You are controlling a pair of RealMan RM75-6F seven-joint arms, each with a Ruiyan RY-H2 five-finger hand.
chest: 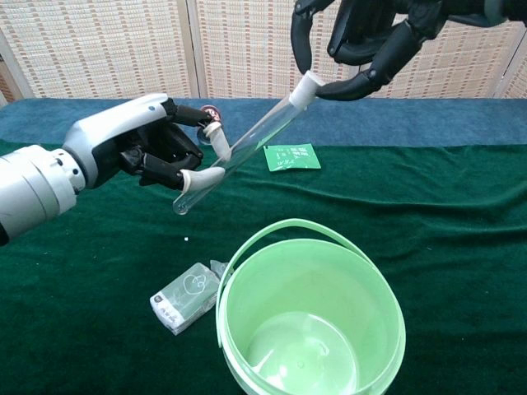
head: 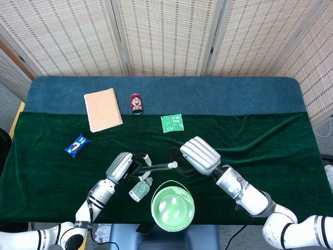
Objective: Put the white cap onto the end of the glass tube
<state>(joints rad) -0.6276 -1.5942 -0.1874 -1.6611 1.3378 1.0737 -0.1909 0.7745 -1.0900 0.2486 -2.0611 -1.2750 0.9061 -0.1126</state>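
We take the green bucket (chest: 309,313) as our landmark. It stands on the green-clothed counter (chest: 461,247) at the near edge. Above and behind the bucket, our left robot hand (chest: 148,152) pinches the lower part of the glass tube (chest: 247,148) between thumb and fingers, and the tube slants up toward the right, clear of the cloth. At the tube's upper end sits the white cap (chest: 307,86), pinched by the dark fingertips (chest: 346,86) of our right robot hand (chest: 370,41); the cap touches the tube's mouth, though we cannot tell how far it is seated. In the head view the left robot hand (head: 122,166) and right robot hand (head: 197,155) meet just behind the bucket (head: 173,208), with the tube (head: 156,167) between them. Just left of the bucket lies a small pack of tissues. Behind it lies a green packet (chest: 291,156), further back left a red can (head: 137,103) and a tan notebook (head: 103,109), and far left a blue wrapper (head: 77,145).
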